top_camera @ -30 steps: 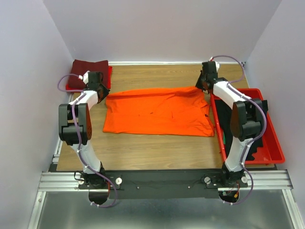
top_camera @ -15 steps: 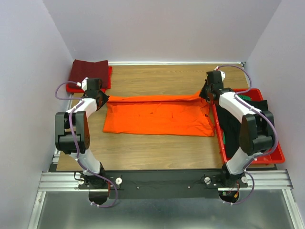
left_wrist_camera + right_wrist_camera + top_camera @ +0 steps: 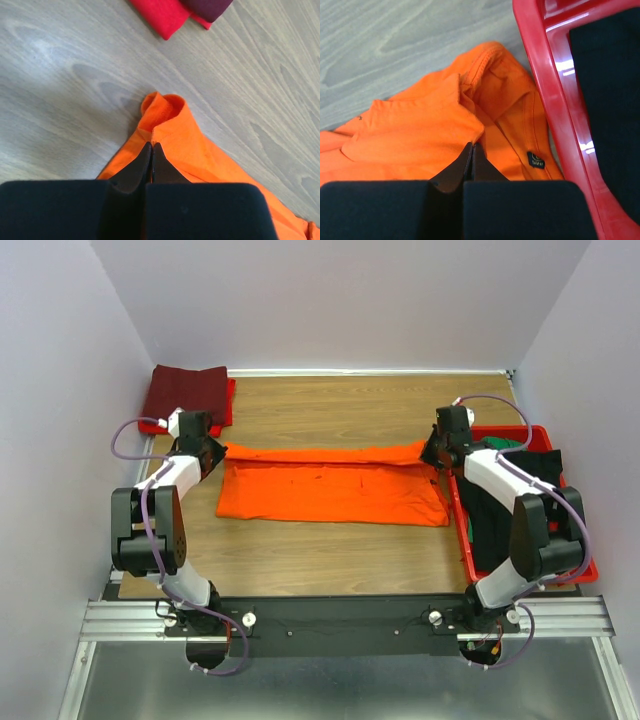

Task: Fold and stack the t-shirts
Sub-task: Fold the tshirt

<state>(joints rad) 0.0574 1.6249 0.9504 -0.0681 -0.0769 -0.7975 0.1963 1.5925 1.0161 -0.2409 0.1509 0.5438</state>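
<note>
The bright orange t-shirt [image 3: 330, 490] lies spread across the middle of the table, its far edge held up in a narrow band. My left gripper [image 3: 214, 452] is shut on the shirt's far left corner; the wrist view shows the pinched orange cloth [image 3: 172, 130] bunched past the closed left gripper [image 3: 151, 146]. My right gripper [image 3: 429, 451] is shut on the far right corner beside the tray. In its wrist view the right gripper [image 3: 471, 145] clamps an orange fold [image 3: 420, 135], with a small size label showing. A folded maroon t-shirt [image 3: 186, 391] lies at the back left.
A red plastic tray [image 3: 578, 552] at the right edge holds black cloth [image 3: 500, 515] and a bit of green cloth [image 3: 513, 444]. Its rim [image 3: 545, 80] runs close to my right fingers. Red cloth [image 3: 162, 14] under the maroon pile [image 3: 209, 6] lies just beyond my left gripper. Walls enclose three sides.
Both grippers have drawn the orange shirt's far edge toward the near side. The raised cloth is still held up off the table. Both arms have pulled back.
</note>
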